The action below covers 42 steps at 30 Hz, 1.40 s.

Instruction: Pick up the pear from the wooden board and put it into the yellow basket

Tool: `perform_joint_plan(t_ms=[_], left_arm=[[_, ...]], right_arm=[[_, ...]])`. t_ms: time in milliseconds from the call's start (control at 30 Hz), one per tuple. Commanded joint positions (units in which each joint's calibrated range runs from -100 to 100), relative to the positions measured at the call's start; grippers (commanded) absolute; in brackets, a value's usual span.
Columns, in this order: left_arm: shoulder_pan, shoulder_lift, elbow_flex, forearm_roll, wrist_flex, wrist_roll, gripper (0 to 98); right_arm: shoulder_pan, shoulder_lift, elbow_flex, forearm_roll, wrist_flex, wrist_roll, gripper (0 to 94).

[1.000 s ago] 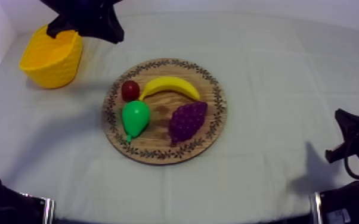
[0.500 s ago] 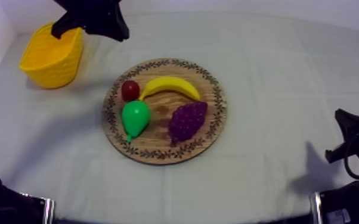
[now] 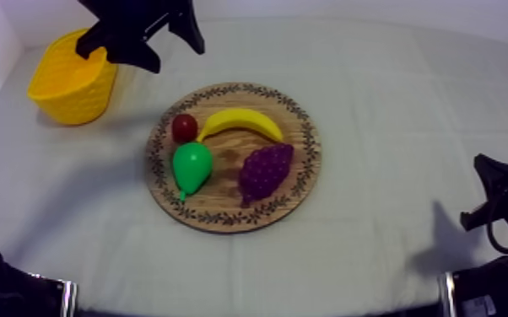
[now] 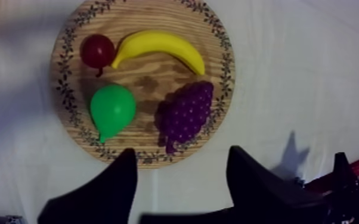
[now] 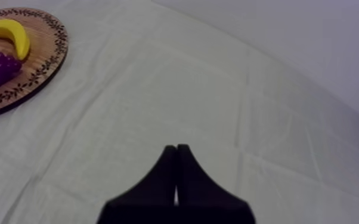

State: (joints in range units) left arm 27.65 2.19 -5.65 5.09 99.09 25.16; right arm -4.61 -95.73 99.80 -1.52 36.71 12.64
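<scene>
Hovering above the round wooden board (image 3: 305,142), the left gripper (image 4: 182,154) has its fingers spread wide, nothing between them. The pear (image 3: 191,165) lies on the board beside the small red fruit (image 3: 184,128), well apart from the yellow basket (image 3: 76,101). The right gripper (image 5: 176,149) rests pressed into a narrow wedge.

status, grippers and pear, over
Left gripper open, by yellow basket. Right gripper shut, over cloth. Pear on wooden board, ungrasped. Small red fruit close beside it.

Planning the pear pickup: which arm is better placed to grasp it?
Left: the left gripper is open, pointed down at the board and pear; the right gripper is shut, away from the board.
</scene>
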Motion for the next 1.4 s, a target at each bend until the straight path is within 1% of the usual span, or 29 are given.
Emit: perform_joint_plan(t_ms=[0,200,400,500,633,933,1233,1367], left_arm=[[0.0,0.0,-0.2,0.02,-0.6,-0.4,65.8],[0.1,0.3,0.0,-0.18,-1.1,-1.0,75.1],[0.0,0.9,3.7,-0.55,-2.2,-1.6,79.6],[-0.3,1.6,6.9,-0.61,-3.9,-1.9,80.6],[-0.8,3.3,11.3,-0.13,-7.2,-3.3,82.1],[-1.6,10.2,18.3,0.22,-13.0,-4.6,83.3],[-2.0,20.0,20.3,1.25,-18.6,-6.4,83.6],[-2.1,23.4,19.4,1.59,-19.9,-7.0,83.6]], right_arm=[[0.0,0.0,0.0,0.0,0.0,0.0,0.2],[0.0,0.0,0.0,0.0,0.0,0.0,0.2],[0.0,0.0,0.0,0.0,0.0,0.0,0.2],[0.0,0.0,0.0,0.0,0.0,0.0,0.2],[0.0,0.0,0.0,0.0,0.0,0.0,0.2],[0.0,0.0,0.0,0.0,0.0,-0.1,0.2],[0.0,0.0,0.0,0.0,0.0,-0.1,0.2],[0.0,0.0,0.0,0.0,0.0,-0.1,0.2]])
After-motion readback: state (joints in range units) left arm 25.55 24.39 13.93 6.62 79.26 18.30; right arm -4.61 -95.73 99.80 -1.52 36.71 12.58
